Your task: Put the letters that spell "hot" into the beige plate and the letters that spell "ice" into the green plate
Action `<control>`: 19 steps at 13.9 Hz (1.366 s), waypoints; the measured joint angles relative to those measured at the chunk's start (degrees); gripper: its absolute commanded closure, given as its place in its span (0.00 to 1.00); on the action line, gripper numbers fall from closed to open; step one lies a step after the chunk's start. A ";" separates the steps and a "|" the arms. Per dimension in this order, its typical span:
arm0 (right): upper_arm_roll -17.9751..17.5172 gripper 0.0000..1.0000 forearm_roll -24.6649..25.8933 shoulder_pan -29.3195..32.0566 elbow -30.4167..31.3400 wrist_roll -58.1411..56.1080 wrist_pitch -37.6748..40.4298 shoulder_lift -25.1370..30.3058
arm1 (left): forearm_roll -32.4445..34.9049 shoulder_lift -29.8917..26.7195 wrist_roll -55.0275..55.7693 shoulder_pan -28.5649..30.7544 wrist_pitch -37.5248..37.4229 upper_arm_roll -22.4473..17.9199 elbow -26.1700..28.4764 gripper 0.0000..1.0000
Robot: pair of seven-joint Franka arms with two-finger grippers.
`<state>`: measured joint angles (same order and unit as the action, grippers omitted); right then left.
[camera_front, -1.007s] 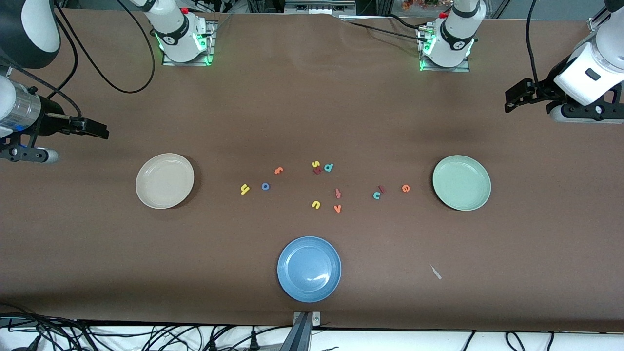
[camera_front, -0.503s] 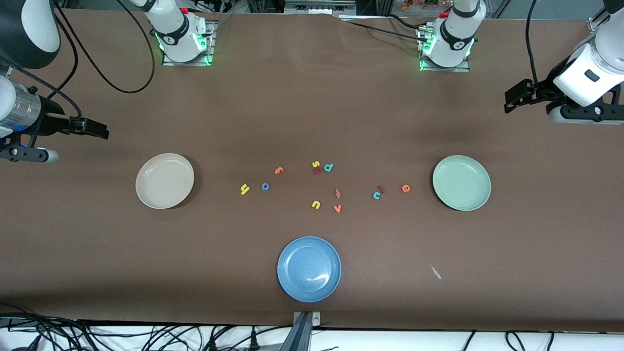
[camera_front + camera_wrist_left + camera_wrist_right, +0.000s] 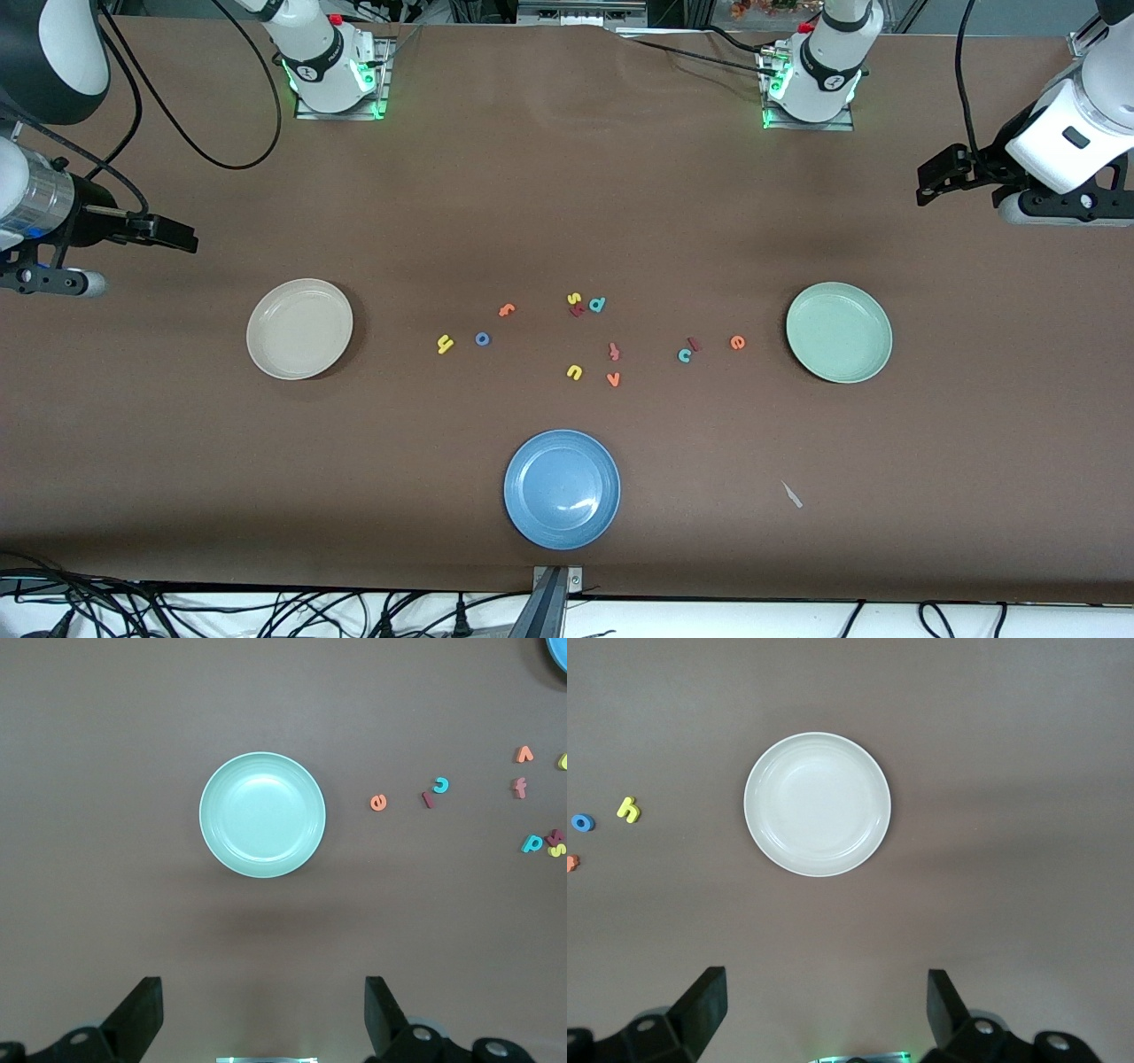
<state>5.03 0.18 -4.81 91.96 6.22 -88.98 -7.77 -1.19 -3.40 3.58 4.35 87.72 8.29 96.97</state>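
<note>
Beige plate (image 3: 299, 329): kept empty toward the right arm's table end, ready for "hot".
Green plate (image 3: 839, 332): likewise for "ice".
Left gripper (image 3: 263, 1014), right gripper (image 3: 824, 1010): held wide open, nothing gripped.

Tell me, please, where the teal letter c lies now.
In the front view the teal c lies on the table, touching or nearly touching the dark red i, with the orange e between that pair and the green plate.

Beige plate (image 3: 299, 329); mint-green plate (image 3: 839, 332); blue plate (image 3: 562, 488); yellow h (image 3: 445, 344), blue o (image 3: 482, 338), orange e (image 3: 737, 342); brown table (image 3: 567, 195).
</note>
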 measured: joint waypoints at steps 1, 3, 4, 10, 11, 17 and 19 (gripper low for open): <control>0.00 0.00 0.00 0.00 0.00 0.00 0.00 0.00 | 0.00 0.00 0.00 0.00 0.01 0.00 0.00 0.00; 0.00 0.00 0.00 0.00 0.00 0.00 0.00 0.00 | 0.00 0.00 0.00 0.00 0.03 0.00 0.00 0.00; 0.00 0.00 0.00 0.00 0.00 0.00 0.00 0.00 | 0.00 0.00 0.00 0.00 0.03 0.00 0.00 0.00; 0.00 0.00 0.00 0.00 0.00 0.00 0.00 0.00 | 0.00 0.95 0.00 0.00 0.18 0.00 -1.01 0.00; 0.00 0.00 0.00 0.00 0.00 0.00 0.00 0.00 | 0.00 1.36 0.00 0.01 0.18 0.00 -1.51 0.00; 0.00 0.00 0.00 0.00 0.00 0.00 0.00 0.00 | 0.00 3.31 0.00 0.01 0.18 0.00 -2.88 0.00; 0.00 0.00 0.00 0.00 0.00 0.00 0.00 0.00 | 0.00 3.53 0.00 0.01 0.18 0.00 -2.90 0.00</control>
<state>5.03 0.18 -4.81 91.96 6.22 -88.98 -7.77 -1.19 0.12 3.58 4.36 87.90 8.29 94.08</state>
